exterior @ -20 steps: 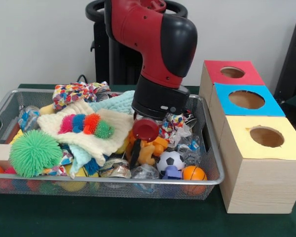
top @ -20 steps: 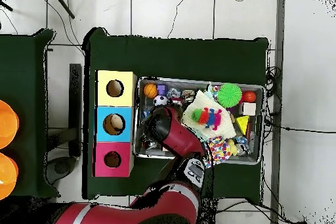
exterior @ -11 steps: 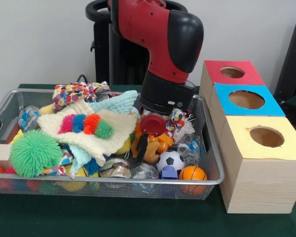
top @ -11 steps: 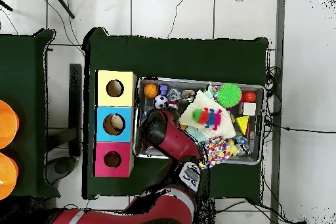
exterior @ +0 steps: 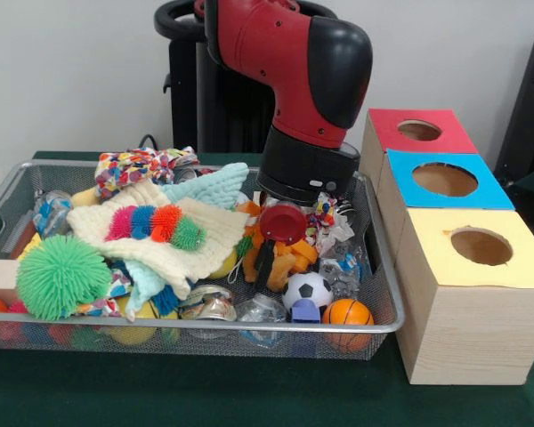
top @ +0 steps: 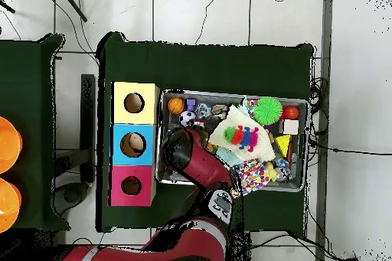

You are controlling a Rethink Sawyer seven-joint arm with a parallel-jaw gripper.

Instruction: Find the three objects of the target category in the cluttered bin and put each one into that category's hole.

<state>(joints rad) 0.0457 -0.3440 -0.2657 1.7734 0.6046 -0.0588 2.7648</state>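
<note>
My gripper (exterior: 272, 254) hangs in the right half of the wire bin (exterior: 205, 327), just below the arm's black wrist and a red round cap (exterior: 283, 222). It is open at an orange toy (exterior: 295, 256), which lies in the clutter. One black finger (exterior: 262, 260) shows against the toy's left side. To the right of the bin stand three boxes with round holes on top: red (exterior: 387, 133), blue (exterior: 408, 191) and yellow (exterior: 440, 262). From overhead the arm (top: 191, 158) covers the gripper and the toy; the boxes (top: 121, 145) line the bin's left side.
A soccer ball (exterior: 308, 289), an orange ball (exterior: 349, 313) and crinkled wrappers (exterior: 343, 262) lie under the gripper. A cream cloth with a striped fuzzy caterpillar (exterior: 156, 222), a green spiky ball (exterior: 62, 276) and a knotted rope toy (exterior: 138, 166) fill the bin's left.
The gripper has shifted slightly toward the boxes; the orange toy is still in the pile. The rest of the bin is unchanged.
</note>
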